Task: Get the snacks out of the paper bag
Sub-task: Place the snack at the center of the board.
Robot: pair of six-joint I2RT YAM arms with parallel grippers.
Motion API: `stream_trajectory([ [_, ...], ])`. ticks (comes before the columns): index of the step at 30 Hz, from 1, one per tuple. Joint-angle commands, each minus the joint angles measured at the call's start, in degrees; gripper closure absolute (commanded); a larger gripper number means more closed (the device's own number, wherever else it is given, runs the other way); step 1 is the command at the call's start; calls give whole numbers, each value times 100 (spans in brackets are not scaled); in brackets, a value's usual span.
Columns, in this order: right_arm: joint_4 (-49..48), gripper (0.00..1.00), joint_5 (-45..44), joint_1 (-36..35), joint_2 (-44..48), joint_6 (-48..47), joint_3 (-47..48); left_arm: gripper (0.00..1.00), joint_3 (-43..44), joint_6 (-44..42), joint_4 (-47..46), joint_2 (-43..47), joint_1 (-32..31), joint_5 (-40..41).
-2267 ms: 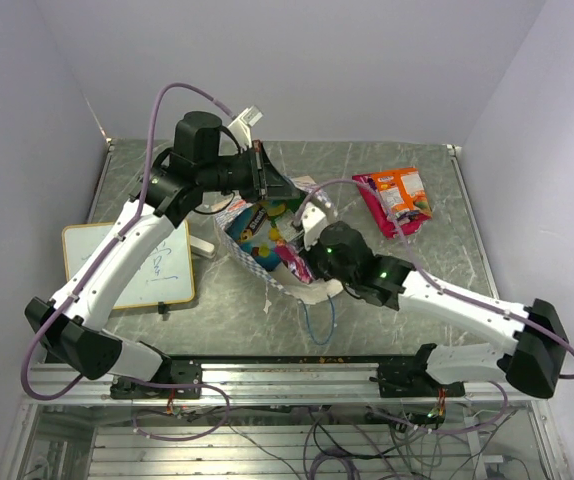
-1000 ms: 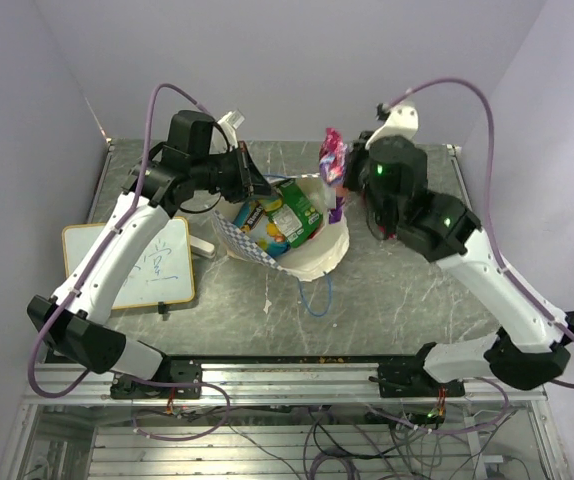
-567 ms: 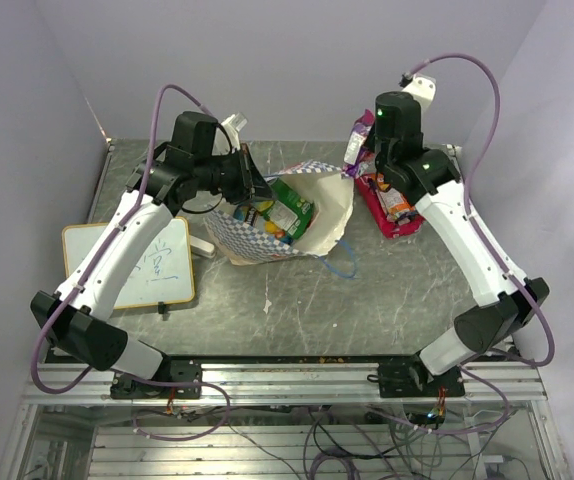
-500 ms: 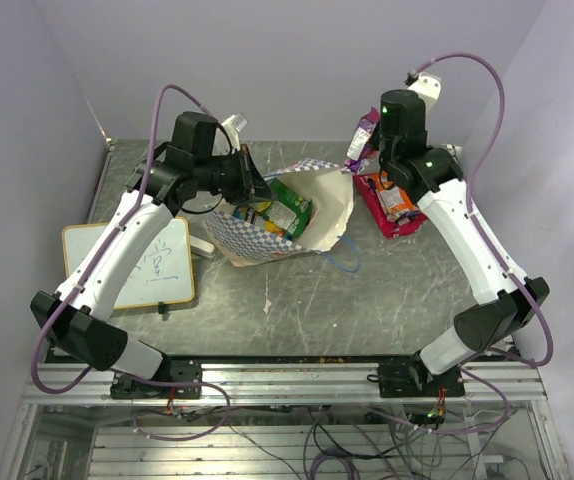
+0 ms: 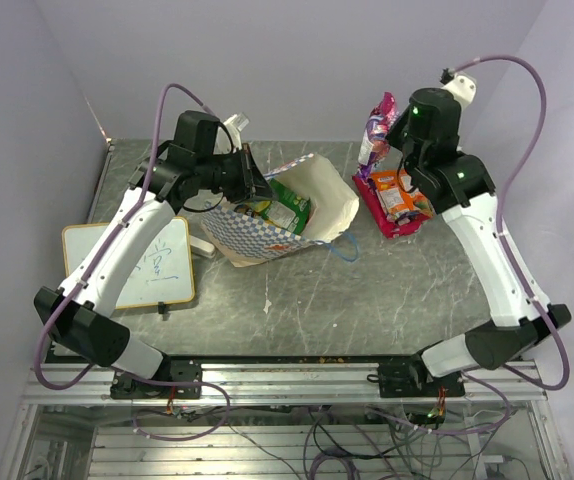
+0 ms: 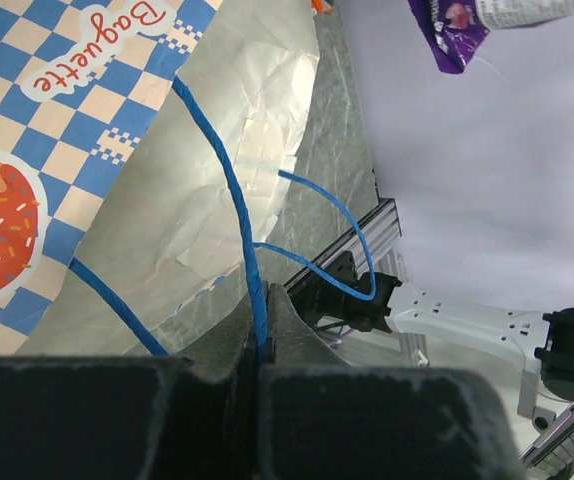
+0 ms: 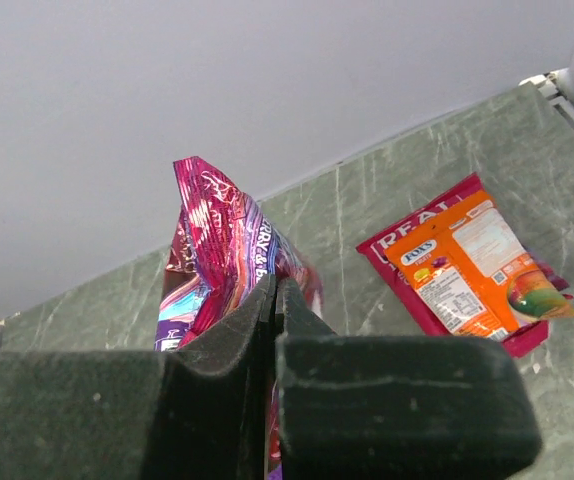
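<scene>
The paper bag (image 5: 267, 235) lies tipped on the table, its mouth toward the right, with a green packet (image 5: 289, 212) and others showing inside. My left gripper (image 5: 254, 184) is shut on the bag's blue cord handle (image 6: 247, 270) at the bag's upper edge. My right gripper (image 5: 391, 130) is shut on a magenta-pink packet (image 5: 376, 124), which also shows in the right wrist view (image 7: 217, 270), and holds it in the air above the far right of the table. An orange packet (image 5: 399, 193) lies on a red packet (image 5: 379, 212) on the table below it.
A white writing board (image 5: 142, 262) lies at the left of the table. The second blue handle (image 5: 345, 246) trails from the bag's mouth. Walls close the back and both sides.
My right gripper lifted the magenta-pink packet out of the bag and carried it right and back, above the orange and red packets. The bag tipped over to the right; my left gripper kept the handle.
</scene>
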State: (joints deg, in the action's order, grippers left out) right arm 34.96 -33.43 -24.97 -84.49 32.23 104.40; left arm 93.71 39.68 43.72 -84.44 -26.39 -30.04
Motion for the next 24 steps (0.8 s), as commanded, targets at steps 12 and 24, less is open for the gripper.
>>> stream_trajectory([
  [12,-25,100,-966,495,-231,98,-262,93,165,22,28,150,31,-173],
  [24,480,100,-1904,733,-922,178,-371,93,115,40,-26,174,29,-219],
])
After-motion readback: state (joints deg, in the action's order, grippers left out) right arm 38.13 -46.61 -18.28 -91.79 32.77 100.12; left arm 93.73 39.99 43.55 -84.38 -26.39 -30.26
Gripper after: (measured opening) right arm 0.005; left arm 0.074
